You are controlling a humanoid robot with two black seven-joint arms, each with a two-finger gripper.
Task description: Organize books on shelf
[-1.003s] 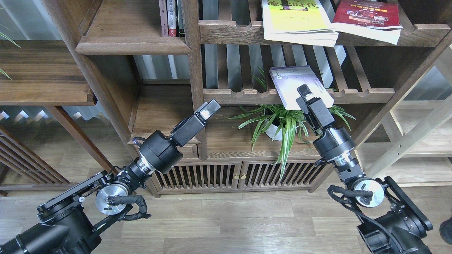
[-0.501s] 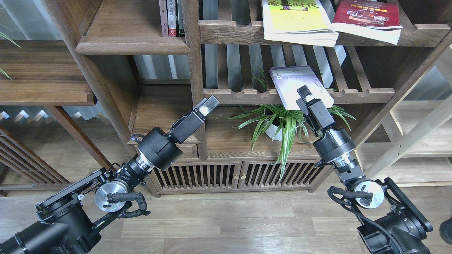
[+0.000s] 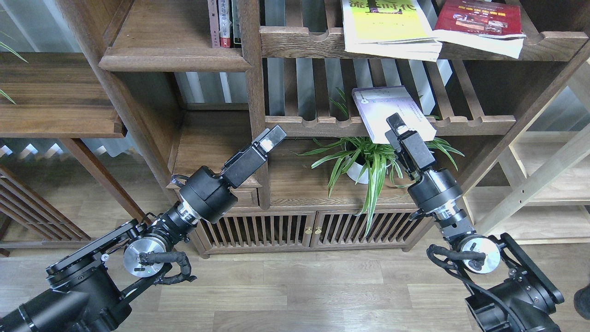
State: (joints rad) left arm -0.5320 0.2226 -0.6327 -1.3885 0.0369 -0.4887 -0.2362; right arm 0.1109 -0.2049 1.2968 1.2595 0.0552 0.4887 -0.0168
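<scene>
At the lavender-white book's lower edge — right claw point(image 3: 395, 123) open, not gripping it.

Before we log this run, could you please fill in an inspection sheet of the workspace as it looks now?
Surface: solid dark shelf board, front bare, a few upright books at its right end.
Job's things: lavender book on the lower slatted rack, overhanging its rail; yellow-green book and dark red book lying on the upper rack.
Clutter: potted spider plant under the lower rack.
Grippers: right gripper at the lavender book's front edge, not gripping it; left gripper holds nothing, fingers indistinct.
Cables: black looms at both wrists.
Surroundings: cabinet doors, wood floor, pale rack at right.
</scene>
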